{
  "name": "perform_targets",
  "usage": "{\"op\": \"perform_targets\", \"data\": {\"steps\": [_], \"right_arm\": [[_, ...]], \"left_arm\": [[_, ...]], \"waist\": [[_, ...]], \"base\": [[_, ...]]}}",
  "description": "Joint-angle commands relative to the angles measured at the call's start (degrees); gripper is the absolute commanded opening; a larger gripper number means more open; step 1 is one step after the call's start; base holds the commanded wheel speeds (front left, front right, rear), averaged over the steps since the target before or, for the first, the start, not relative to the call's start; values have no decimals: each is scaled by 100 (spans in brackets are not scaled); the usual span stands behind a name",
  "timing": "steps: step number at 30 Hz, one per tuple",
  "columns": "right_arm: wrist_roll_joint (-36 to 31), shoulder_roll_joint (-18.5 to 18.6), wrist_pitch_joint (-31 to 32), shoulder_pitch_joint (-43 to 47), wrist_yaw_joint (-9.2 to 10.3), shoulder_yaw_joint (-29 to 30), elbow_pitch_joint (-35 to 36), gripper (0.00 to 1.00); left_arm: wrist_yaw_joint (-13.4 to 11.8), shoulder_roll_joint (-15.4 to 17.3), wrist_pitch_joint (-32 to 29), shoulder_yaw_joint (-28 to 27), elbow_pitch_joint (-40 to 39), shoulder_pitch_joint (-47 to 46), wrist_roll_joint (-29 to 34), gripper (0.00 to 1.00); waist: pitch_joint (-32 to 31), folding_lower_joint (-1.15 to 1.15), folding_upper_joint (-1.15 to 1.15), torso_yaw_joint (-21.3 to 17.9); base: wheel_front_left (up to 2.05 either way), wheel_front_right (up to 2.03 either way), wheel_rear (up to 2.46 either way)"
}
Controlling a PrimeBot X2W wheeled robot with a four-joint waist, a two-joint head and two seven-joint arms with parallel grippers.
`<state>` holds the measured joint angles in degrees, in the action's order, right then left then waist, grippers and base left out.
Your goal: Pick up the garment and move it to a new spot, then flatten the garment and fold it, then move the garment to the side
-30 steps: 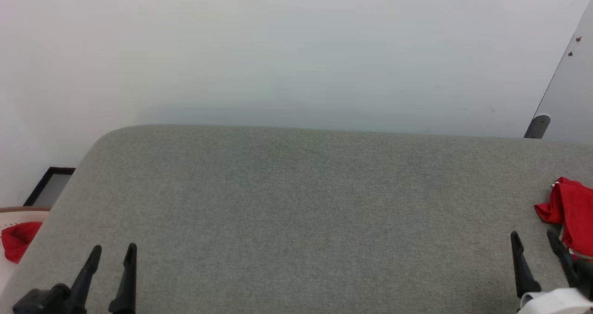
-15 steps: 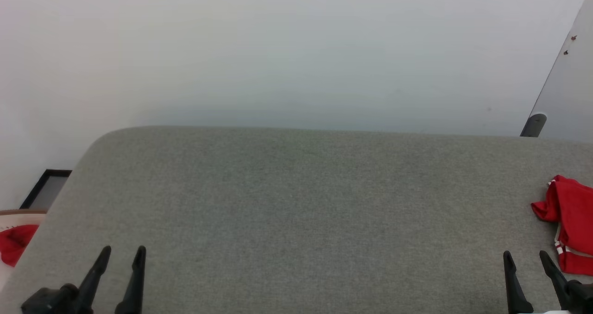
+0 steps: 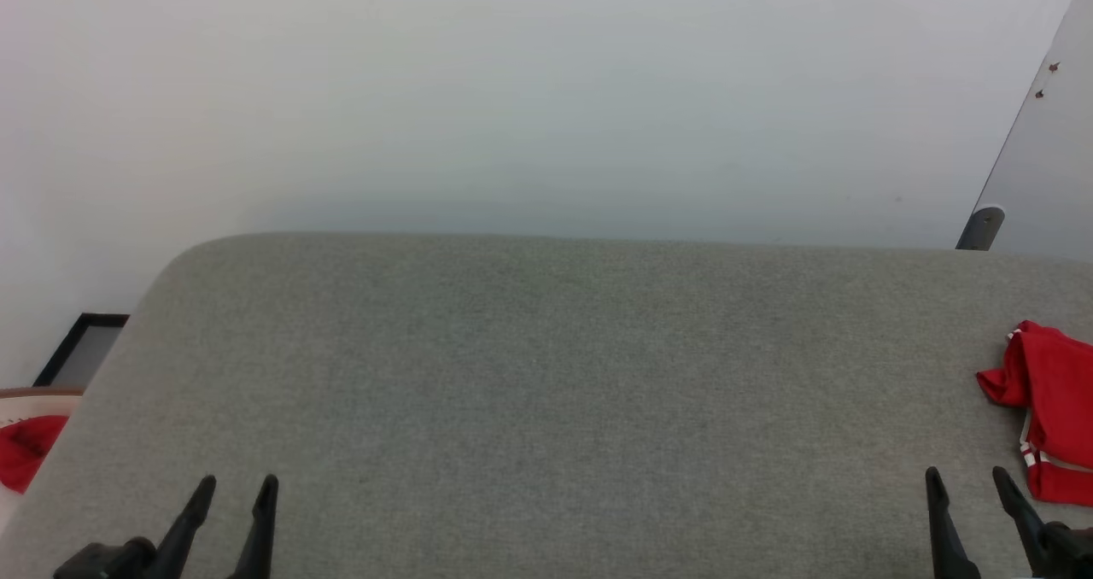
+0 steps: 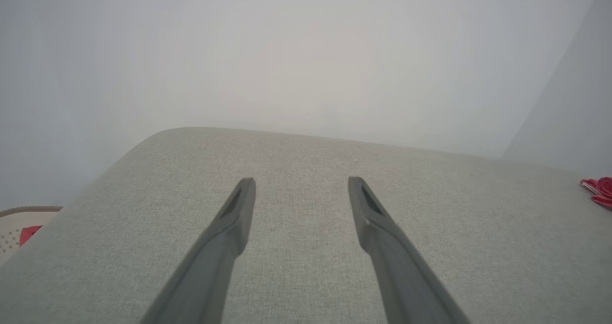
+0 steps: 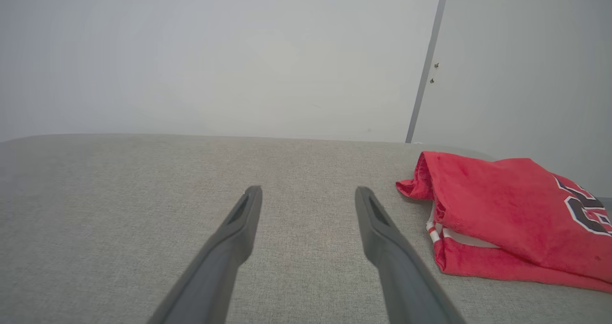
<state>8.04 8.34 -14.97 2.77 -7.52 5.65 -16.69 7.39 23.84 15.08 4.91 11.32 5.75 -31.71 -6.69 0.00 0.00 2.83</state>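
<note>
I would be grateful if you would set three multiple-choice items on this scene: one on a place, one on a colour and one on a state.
1. Where on the grey surface does the garment lie?
A. at its right edge
B. in the middle
C. at its far left corner

2. What is the garment's main colour?
A. green
B. black
C. red

3. How does the right gripper stand?
A. shut on the garment
B. open, holding nothing
C. shut, empty

Answers:
1 A: the head view shows it at the right edge, just right of the right gripper.
2 C: its cloth is red, with white striped trim.
3 B: in the right wrist view its jaws stand apart over bare surface, clear of the garment.
</note>
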Motion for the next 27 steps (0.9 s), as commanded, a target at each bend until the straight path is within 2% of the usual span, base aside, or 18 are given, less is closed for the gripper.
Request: {"op": "perform_targets", "data": {"steps": [1,2,7,27], "right_arm": [[-89,-50,-21,45,6,-12,41,100],[-21,-35,2,0,0,-16,2,0],[99,-101,79,39,0,-3,-192,0],[2260,-214,610,-211,1,15,-48,0]], "left_arm": [[13,45,3,10,37,11,28,100],[0,14,-1,23,53,6,0,0],[-1,-173,-28,74,210,89,-71,0],[2,-661,-579,-249,226,-263,-1618,0]], "waist": [[0,0,0,2],[0,0,0,1],[4,0,0,-2],[115,0,0,-47]], "base": [[0,0,0],[0,0,0],[0,0,0],[0,0,0]]}}
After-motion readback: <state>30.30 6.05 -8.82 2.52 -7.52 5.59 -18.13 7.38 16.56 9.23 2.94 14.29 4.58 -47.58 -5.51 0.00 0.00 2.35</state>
